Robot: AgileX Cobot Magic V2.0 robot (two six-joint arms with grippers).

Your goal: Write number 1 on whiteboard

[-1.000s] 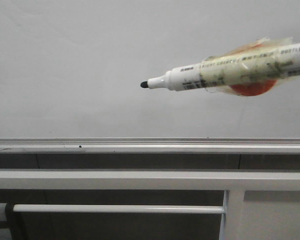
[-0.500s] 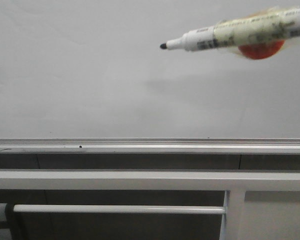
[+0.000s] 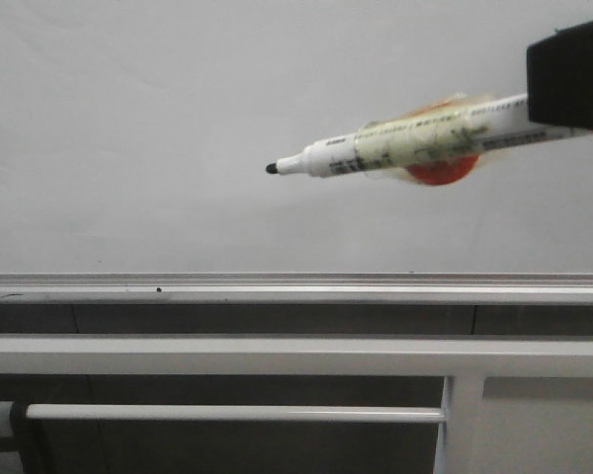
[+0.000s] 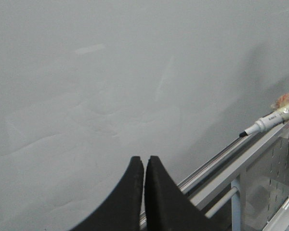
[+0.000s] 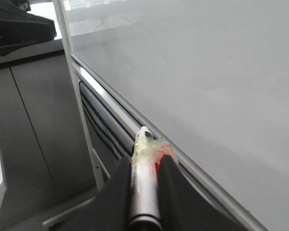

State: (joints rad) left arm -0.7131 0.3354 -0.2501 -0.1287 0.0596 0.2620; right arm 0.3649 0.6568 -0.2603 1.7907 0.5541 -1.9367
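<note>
The right end effector (image 5: 144, 185) is clamping the taped marker (image 3: 405, 146), its black tip pointing at the bare whiteboard (image 3: 178, 118) above the rail. The left end effector (image 4: 144, 192) is sitting closed, facing the board.

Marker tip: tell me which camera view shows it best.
The front view: the marker tip stands out black against the whiteboard. The left wrist view shows it small and distant; in the right wrist view it is barely visible.

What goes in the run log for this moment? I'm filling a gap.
right pincer: shut on marker | left pincer: shut, holds nothing | whiteboard: blank, no stroke | tip uncapped
</note>
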